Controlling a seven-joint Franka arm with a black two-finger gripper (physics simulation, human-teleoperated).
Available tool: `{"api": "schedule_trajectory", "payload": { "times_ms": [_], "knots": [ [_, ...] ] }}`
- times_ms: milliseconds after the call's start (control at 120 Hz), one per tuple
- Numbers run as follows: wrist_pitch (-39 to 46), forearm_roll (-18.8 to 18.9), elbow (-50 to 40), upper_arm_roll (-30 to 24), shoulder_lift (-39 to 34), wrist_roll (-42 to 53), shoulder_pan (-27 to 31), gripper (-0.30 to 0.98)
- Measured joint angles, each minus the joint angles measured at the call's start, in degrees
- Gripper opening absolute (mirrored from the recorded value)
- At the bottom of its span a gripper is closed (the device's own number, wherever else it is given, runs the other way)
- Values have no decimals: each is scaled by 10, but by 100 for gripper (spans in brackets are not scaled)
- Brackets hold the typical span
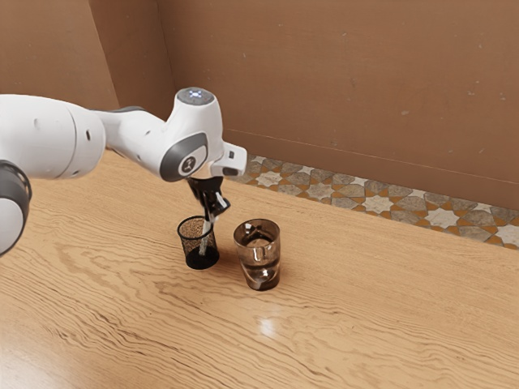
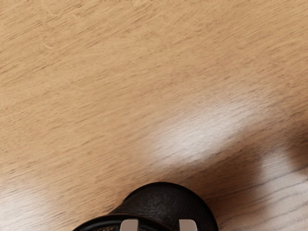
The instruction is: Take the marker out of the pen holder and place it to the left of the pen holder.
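Reaching arm, exterior view: the white arm (image 1: 190,134) comes in from the exterior view's left and bends down over the pen holder (image 1: 191,220).
Gripper, exterior view: black, tilted, its tips at the holder's mouth (image 1: 211,215).
Marker, exterior view: a pale stick (image 1: 203,245) inside the pen holder, seen through the dark mesh and leaning a little; its upper end is hard to make out by the tips.
Pen holder, exterior view: upright on the wooden table (image 1: 340,340).
Glass, exterior view: a brownish, see-through tumbler (image 1: 259,258), upright just beside the holder, toward the exterior view's right.
Background, exterior view: a brown wall (image 1: 349,81) and patterned floor tiles (image 1: 377,203) beyond the table.
Finger pads, wrist view: two pale pads (image 2: 187,225) with a clear gap between them, over the holder's black rim; the grip is released, not clasping the marker.
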Motion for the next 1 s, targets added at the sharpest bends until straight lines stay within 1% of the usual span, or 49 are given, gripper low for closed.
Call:
{"api": "schedule_trajectory", "payload": {
  "times_ms": [67,167,250,325,408,492,558,775,1000],
  "knots": [
    [1,3,-3,0,-21,-3,-1,-6],
    [-2,7,-13,0,-82,-8,0,-7],
    [-19,19,-15,4,-133,-12,7,-8],
    [-51,27,-13,5,-160,-16,31,-8],
    [-103,32,-10,4,-167,-19,78,-9],
    [-169,33,-3,3,-152,-20,127,-10],
    [-225,30,5,3,-129,-19,147,-10],
    [-372,25,32,3,-37,-13,178,-8],
    [-468,19,65,3,38,-2,198,-7]
  ]
}}
